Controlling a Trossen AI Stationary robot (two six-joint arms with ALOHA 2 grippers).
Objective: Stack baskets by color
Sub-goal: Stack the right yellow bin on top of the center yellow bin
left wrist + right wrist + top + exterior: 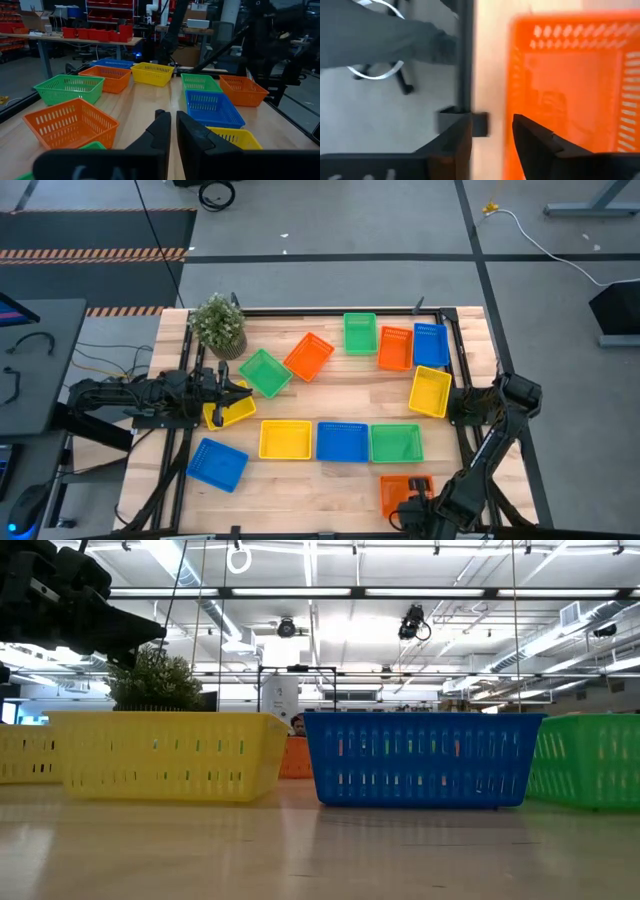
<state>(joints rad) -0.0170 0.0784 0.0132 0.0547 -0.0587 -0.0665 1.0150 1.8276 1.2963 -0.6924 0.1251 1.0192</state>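
Small mesh baskets lie scattered on the wooden table. A row of yellow point(285, 439), blue point(342, 441) and green point(396, 443) stands in the middle. An orange basket point(405, 492) rests flat at the near right corner. My right gripper point(492, 135) hangs open over that basket's side wall point(512, 100), pointing steeply down, one finger over the inside and one over the bare table; I see no touch. My left gripper point(173, 132) waits level at the left edge, shut with only a thin slit, above a yellow basket point(228, 410).
More baskets lie at the back: green point(265, 372), orange point(308, 356), green point(360, 332), orange point(395, 347), blue point(430, 344), yellow point(430, 391). A blue one point(218, 464) sits near left. A potted plant point(218, 325) stands at the far left. The black frame rail point(465, 60) runs beside the orange basket.
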